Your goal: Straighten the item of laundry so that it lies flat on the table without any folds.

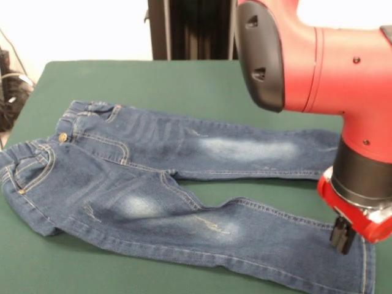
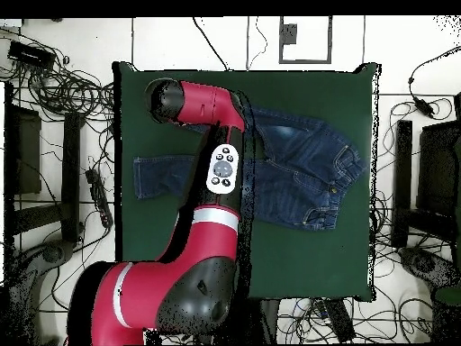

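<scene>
Even, bright room light. Wall behind table (image 1: 184, 79) blown out white. Soft shadow under jeans (image 1: 171, 184) legs. Red arm (image 1: 331, 67) close, slightly blurred, faint sheen.

Around the counter (image 2: 270, 261) the pale floor (image 2: 180, 40) is covered with black cables (image 2: 72, 86), on all sides (they lie in loose tangles). A dark stand (image 2: 36, 171) is beside them, and another dark stand (image 2: 419, 180) is at the opposite side. In the front view, a black column (image 1: 190, 29) rises behind the counter, against a white wall (image 1: 73, 27).
</scene>
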Available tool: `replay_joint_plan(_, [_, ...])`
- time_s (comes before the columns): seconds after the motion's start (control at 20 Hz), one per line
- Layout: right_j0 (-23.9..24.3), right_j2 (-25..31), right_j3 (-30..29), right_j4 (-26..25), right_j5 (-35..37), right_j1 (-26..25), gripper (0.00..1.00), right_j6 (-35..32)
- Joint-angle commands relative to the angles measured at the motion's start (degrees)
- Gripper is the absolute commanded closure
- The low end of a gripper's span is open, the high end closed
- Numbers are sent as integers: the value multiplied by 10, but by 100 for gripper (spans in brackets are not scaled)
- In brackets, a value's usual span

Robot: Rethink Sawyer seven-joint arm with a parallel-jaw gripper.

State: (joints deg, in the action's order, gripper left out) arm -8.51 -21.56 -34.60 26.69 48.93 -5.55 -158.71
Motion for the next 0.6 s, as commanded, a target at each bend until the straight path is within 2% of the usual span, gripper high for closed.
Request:
replay_joint_plan(0.05, [-19, 22, -98, -10, -33, -3, 100, -120])
replay_joint_plan(0.4, [-15, 44, -112, -11, -85, -5, 100, -92])
replay_joint_plan(0.6, [-2, 85, -143, -7, -105, 10, 100, -45])
